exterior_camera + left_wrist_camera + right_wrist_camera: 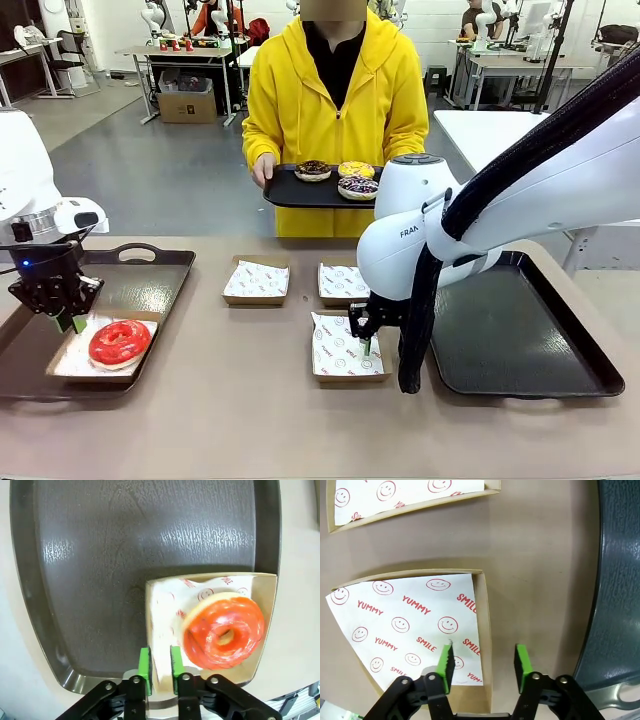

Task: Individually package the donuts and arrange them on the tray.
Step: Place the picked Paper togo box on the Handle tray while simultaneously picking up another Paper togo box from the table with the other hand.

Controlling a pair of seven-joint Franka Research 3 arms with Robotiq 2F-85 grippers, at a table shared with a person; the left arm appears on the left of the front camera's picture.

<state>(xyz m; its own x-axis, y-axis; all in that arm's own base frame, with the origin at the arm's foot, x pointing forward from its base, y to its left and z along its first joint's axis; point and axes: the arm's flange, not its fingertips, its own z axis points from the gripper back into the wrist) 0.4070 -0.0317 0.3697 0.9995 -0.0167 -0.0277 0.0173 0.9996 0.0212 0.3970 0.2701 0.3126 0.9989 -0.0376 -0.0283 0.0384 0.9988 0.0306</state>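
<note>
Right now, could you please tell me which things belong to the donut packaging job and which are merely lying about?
Job: red donut, boxed on left tray; three donuts on person's tray; three empty lined boxes; right tray.
Lying about: brown carton on far floor; white side table.

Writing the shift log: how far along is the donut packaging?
Done: the glossy red ring donut lies in a paper-lined cardboard box on the left dark tray, left claw at that box's wall. In hand: the right claw straddles the wall of an empty paper-lined box, jaws open. Left: three donuts on the person's black tray, unboxed; two more lined boxes wait.
</note>
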